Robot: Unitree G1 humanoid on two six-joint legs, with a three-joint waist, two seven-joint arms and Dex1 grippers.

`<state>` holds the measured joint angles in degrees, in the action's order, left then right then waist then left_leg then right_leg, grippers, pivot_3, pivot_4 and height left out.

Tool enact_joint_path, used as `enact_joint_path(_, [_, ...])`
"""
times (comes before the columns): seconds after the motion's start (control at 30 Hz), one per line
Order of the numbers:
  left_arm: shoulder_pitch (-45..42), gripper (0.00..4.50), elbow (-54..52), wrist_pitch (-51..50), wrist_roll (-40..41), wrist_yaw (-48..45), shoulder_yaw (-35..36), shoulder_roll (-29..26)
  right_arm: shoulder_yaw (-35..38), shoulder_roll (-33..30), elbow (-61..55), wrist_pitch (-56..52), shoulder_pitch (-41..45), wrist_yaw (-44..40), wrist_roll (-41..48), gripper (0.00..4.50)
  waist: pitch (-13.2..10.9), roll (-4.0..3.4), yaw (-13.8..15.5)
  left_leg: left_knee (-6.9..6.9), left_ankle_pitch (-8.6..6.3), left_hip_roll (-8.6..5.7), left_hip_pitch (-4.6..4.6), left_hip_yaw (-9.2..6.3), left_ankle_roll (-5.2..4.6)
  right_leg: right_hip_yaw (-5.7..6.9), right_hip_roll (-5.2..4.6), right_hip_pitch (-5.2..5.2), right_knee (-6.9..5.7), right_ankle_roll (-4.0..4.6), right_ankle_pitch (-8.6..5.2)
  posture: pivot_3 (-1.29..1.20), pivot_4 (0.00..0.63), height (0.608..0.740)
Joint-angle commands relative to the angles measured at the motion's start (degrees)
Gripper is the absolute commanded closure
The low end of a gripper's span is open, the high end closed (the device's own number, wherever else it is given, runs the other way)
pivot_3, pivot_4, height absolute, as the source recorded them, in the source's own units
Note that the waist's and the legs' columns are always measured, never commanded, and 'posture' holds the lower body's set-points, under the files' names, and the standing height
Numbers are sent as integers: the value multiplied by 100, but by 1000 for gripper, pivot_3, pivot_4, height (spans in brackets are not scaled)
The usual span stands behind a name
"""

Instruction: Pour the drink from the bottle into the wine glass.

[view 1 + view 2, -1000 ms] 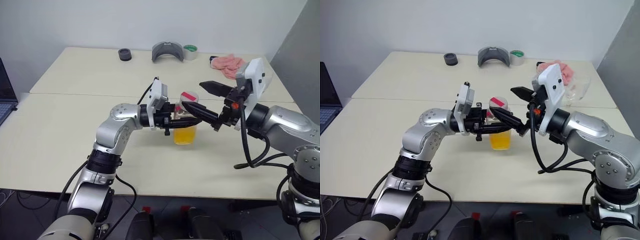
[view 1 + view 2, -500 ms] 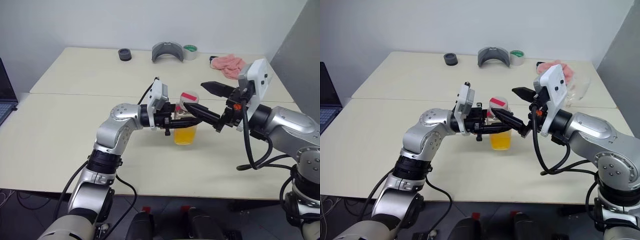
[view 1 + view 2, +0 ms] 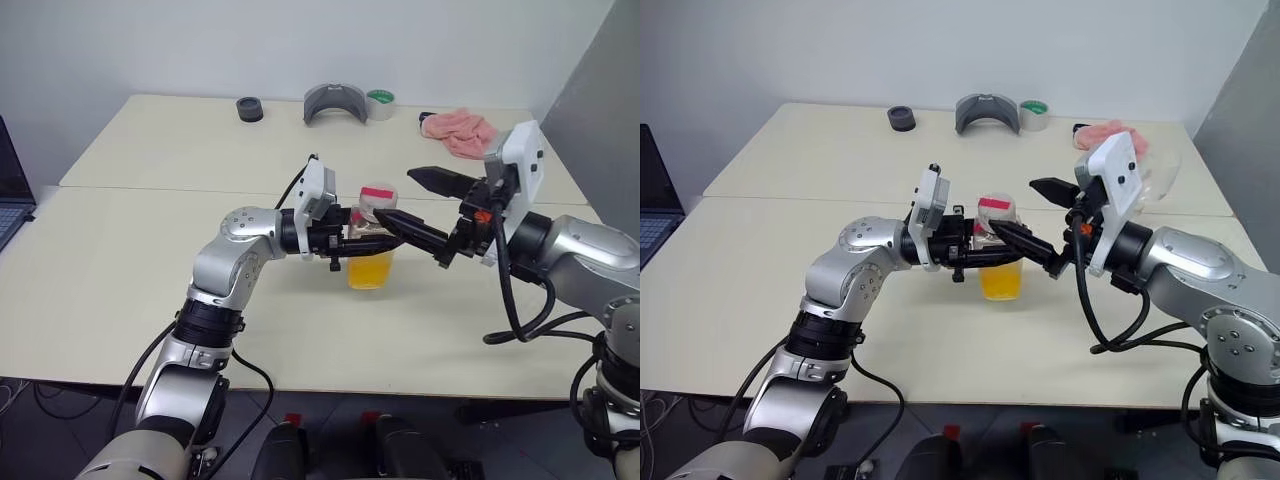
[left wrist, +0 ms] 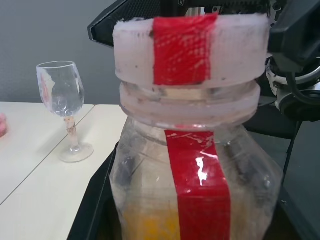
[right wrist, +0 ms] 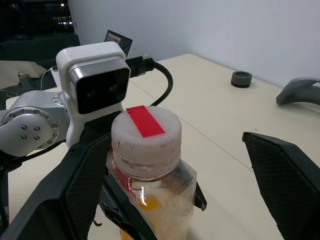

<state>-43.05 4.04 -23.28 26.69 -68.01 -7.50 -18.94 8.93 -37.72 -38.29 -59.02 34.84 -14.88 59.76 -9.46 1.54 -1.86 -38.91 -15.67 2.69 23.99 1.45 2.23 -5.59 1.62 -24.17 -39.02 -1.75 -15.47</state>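
The jaws of the left gripper (image 3: 352,236) are clamped on the upper body of the bottle (image 3: 371,243), which is held upright near the middle of the table (image 3: 130,290); the jaws of the right gripper (image 3: 405,199) are spread wide, one finger on each side of the cap (image 5: 145,137) without visibly touching it.

It is judged that the cap must be unscrewed before anything can be poured. If the right jaws are closed off-centre, the cap could be missed or the bottle knocked askew in the left grip. If the soft plastic is squeezed too hard once it is opened, liquid could be forced out over the table.

The bottle is seen to be roughly half filled with the drink (image 3: 369,270), and it is capped. The wine glass (image 4: 65,111) stands upright and empty, well apart from the bottle, toward the table's right edge.
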Motion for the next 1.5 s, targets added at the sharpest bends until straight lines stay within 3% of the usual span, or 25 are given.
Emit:
enact_joint_path(0.03, [-69,2631,-203,152,103,-57,67,3,269,-121,30,57,129,159,12,37,0,0,0,0,0,0,0,0,0,0,0,0,0,0,0,0,150,740])
enact_joint_path(1.5, [-118,2631,-144,166,81,-42,77,6,309,-200,-154,416,-362,-132,399,37,0,0,3,0,0,0,0,1,0,-1,1,1,0,0,0,0,150,740])
